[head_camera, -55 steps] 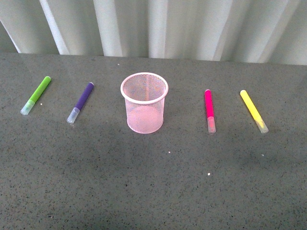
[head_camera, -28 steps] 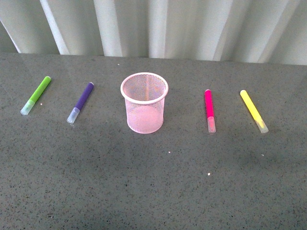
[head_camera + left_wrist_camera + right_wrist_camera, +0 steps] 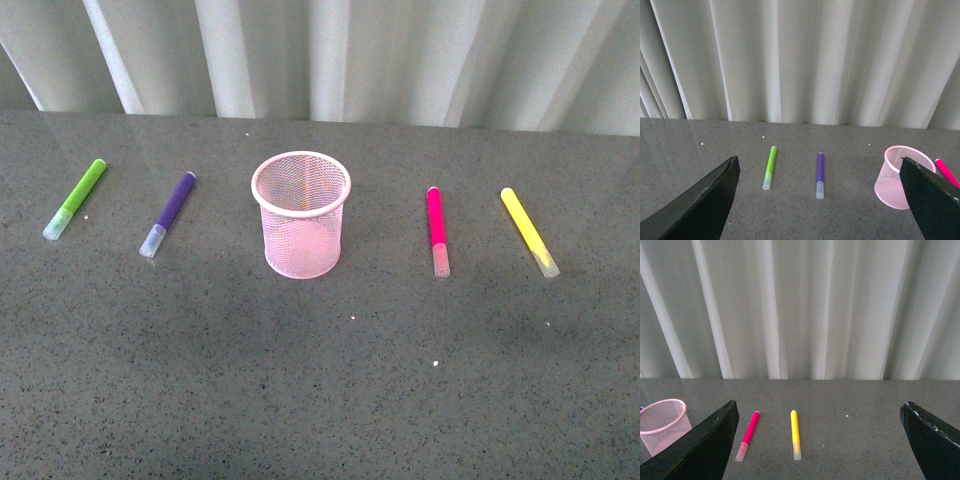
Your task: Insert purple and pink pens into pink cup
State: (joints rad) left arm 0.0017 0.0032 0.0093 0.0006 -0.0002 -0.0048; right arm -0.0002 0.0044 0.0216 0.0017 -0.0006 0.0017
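From the front, the pink cup [image 3: 301,214] stands upright on the table [image 3: 320,400], with the purple pen [image 3: 168,214] lying to its left and the pink pen [image 3: 437,231] to its right, while the left wrist view shows the left gripper [image 3: 818,162] spread wide and empty, and the right wrist view shows the right gripper [image 3: 819,404] likewise.

Table [image 3: 320,400]: dark grey top with fine pale speckling and a few small white specks [image 3: 436,362], filling the lower part of every view and running straight across to its back edge, where the surface looks slightly lighter. Curtain [image 3: 380,60]: off-white to pale grey, hanging in broad vertical folds directly behind the table across the full width of the front and both wrist views. Light: even and diffuse, with only faint, soft-edged shadows on the table.
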